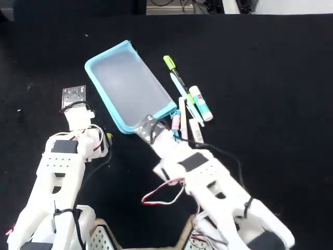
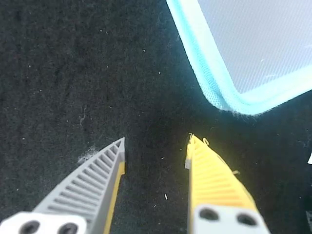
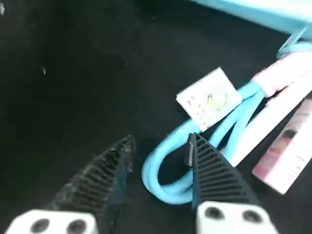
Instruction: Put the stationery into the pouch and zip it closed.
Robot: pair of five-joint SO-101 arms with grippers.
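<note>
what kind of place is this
Probably a robotics lab bench or test rig, not a home desk. A left arm and a right arm sit side by side at a black-covered table, with a pouch and pens laid out in front of them.

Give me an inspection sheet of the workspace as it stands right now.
Surface: black table.
Job's things: pouch lying flat; green marker, glue stick and more stationery lie beside it, outside it.
Clutter: nothing seen.
Grippers: left gripper open and empty over the table near a pouch corner; right gripper open at the blue cord loop with a white tag.
Cables: red and white wires hang loose by the right arm.
Surroundings: pale floor past the table's far edge.
</note>
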